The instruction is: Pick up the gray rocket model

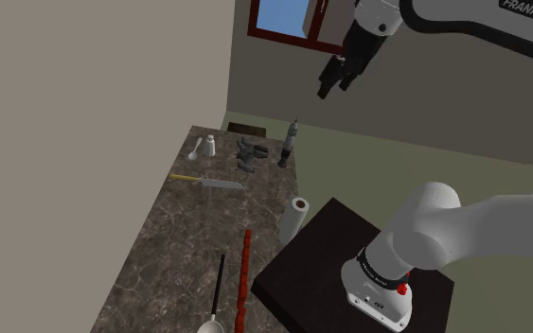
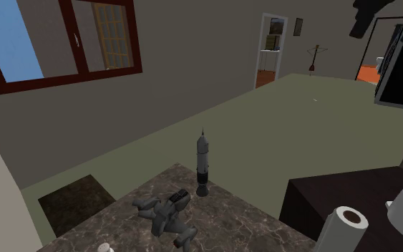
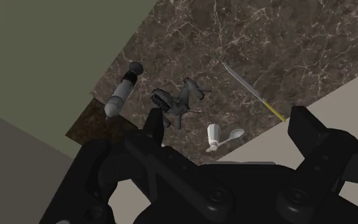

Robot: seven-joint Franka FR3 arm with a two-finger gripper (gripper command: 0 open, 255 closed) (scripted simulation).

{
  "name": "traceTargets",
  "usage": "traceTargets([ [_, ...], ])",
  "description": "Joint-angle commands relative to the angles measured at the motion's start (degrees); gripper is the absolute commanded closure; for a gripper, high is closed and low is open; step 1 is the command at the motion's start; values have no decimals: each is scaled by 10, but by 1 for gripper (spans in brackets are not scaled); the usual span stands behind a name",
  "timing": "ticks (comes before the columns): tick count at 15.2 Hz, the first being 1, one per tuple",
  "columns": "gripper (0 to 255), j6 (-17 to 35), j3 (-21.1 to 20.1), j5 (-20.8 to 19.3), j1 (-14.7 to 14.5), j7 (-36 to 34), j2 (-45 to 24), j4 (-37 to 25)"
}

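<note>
Hanging well above the desk [image 1: 160,246], the spread claw [image 1: 334,87] is gripping nothing while the gray rocket model [image 1: 289,144] is standing untouched

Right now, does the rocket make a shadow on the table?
Shoulder view: flat, even light, no shadow beside the rocket on the table. Second exterior view: likewise none at its base. Wrist view: dimmer overall, again no shadow.

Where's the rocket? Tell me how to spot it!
Find the dark marble table and look to its end nearest the window. There, at the edge, stands the rocket: a slim grey tube with a pointed tip and dark base, upright, unlike the grey toy sprawled beside it.
</note>
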State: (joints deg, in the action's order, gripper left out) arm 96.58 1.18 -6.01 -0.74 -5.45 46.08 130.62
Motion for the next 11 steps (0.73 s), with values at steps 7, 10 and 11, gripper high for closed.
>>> traceTargets([
  [7, 0, 170, 73, -32, 12, 61, 109, 182],
  [10, 0, 261, 121, -53, 24, 97, 143, 259],
  [11, 0, 292, 139, -61, 29, 110, 150, 283],
])
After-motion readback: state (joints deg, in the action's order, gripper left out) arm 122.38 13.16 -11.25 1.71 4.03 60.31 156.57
